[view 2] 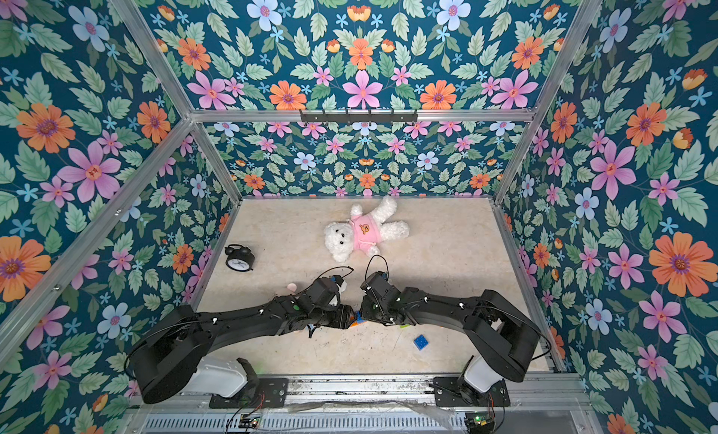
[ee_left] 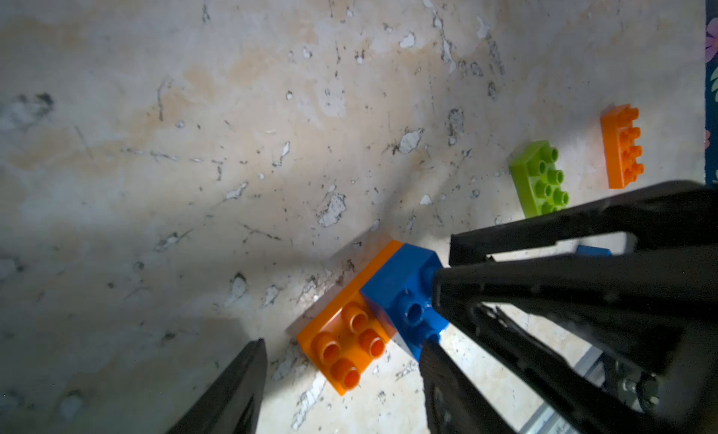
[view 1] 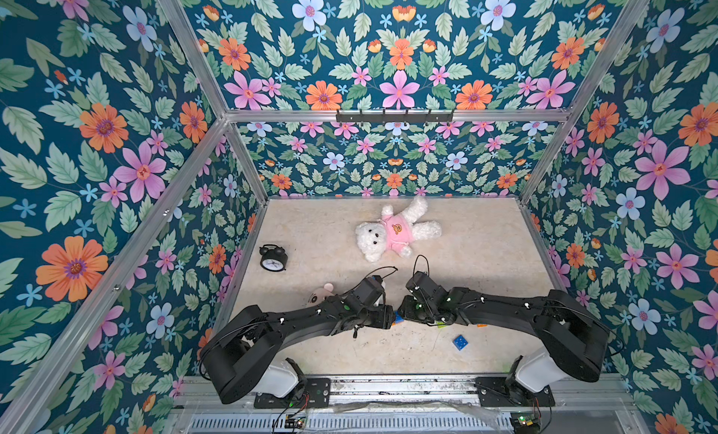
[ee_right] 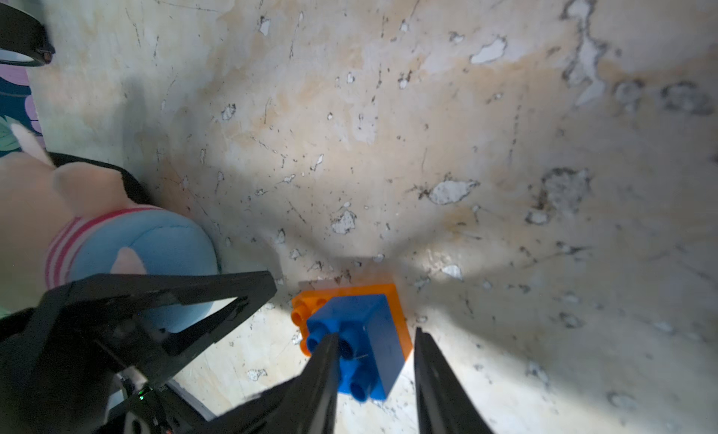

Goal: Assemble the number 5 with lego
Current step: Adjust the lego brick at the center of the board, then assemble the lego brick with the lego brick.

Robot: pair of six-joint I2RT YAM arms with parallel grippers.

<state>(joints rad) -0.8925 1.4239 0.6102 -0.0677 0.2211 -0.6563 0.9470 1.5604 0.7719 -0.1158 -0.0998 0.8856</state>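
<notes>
A long orange brick [ee_left: 345, 350] lies on the tabletop with a blue brick [ee_left: 400, 284] pressed onto one half. My left gripper [ee_left: 342, 344] is open and straddles the orange brick's bare studded end, with a gap on each side. My right gripper [ee_right: 375, 333] is closed on the blue brick [ee_right: 369, 335], one finger across its studs and the other against its side. Both grippers meet over this stack [view 1: 397, 318] in both top views. A lime green brick [ee_left: 538, 179], a second orange brick [ee_left: 621, 146] and a loose blue brick [view 1: 460, 342] lie apart on the table.
A white teddy bear in a pink shirt [view 1: 392, 230] lies at the back. A black alarm clock [view 1: 273, 258] stands at the left. A pink plush toy [ee_right: 77, 226] lies beside and partly under my left arm. Floral walls close three sides.
</notes>
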